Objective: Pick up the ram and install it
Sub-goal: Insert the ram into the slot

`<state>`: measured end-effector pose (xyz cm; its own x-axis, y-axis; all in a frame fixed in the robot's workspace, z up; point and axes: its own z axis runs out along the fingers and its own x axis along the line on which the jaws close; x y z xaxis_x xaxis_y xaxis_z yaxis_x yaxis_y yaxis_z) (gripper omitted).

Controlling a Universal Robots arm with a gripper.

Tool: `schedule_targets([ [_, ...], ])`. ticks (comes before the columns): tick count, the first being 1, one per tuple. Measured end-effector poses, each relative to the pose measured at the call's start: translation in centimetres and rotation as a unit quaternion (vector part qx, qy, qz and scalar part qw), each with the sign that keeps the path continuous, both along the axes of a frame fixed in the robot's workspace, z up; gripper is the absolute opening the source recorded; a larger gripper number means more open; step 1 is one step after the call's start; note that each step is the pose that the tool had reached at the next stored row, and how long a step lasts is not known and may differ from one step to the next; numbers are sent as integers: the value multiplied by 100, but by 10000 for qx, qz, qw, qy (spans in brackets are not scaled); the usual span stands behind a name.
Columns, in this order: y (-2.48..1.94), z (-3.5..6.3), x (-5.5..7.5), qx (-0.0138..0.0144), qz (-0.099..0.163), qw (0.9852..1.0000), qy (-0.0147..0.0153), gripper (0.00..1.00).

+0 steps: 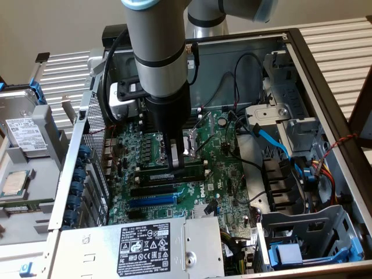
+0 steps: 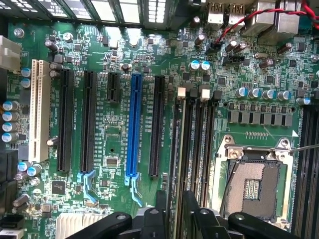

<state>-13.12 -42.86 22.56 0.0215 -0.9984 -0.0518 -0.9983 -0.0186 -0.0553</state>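
Nearest the wrist camera, the gripper (image 2: pixel 175 215) is seen with its jaws standing partly apart, straddling the ram (image 2: pixel 178 149). The ram is stood on edge in the outermost black memory slot (image 2: pixel 198 149), the one closest to the blue slot (image 2: pixel 133 124). Whether the pads touch the ram's faces cannot be told; no firm hold is shown.

Across the exterior view from its left, a loose processor chip (image 1: pixel 13 183) is seen on a tray outside the case. The blue slot is then met on the board, and just beyond it the gripper is planted over the memory slots. A blue cable (image 1: pixel 273 139) is draped well apart at the exterior view's right.

The step in hand is judged to be the seating of the ram. It is done well if pressure is spread evenly along the top edge, so that neither end is driven down ahead of the other. The white end clip (image 2: pixel 182 91) should be found snapped against the ram; the near clip is hidden behind the fingers (image 2: pixel 160 211). The jaws should be kept square to the slot, so that the ram is not levered sideways.
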Motion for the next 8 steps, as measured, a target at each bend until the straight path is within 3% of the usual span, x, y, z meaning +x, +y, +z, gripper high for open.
schedule_targets([
  [8,0,202,-12,0,-1,10000,0,28],
])
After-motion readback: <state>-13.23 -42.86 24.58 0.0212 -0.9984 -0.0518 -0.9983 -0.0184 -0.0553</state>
